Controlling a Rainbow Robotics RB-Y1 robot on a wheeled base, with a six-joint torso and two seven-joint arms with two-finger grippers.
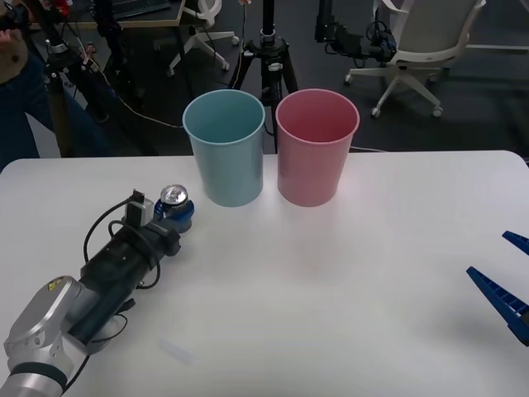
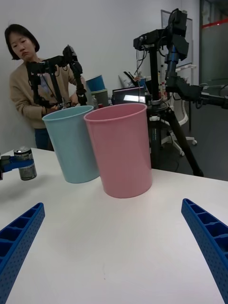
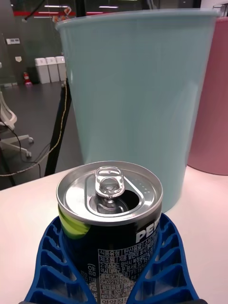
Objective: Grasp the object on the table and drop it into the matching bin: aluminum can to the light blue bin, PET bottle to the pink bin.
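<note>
Wide bare white table (image 1: 331, 298) between the two arms, light blue bin (image 1: 225, 149) standing close ahead of the left gripper (image 1: 175, 217) — blocking a straight path forward — pink bin (image 1: 316, 149) just beside it, narrow gap between bins, both rims open above

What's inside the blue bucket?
The light blue bin looks empty where its inner wall shows; its bottom is hidden by its own wall. The aluminum can is outside it, gripped by the left gripper.

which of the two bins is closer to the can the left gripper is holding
The light blue bin. It stands just behind the can in the left gripper, while the pink bin stands on the blue bin's far side, farther from the can.
</note>
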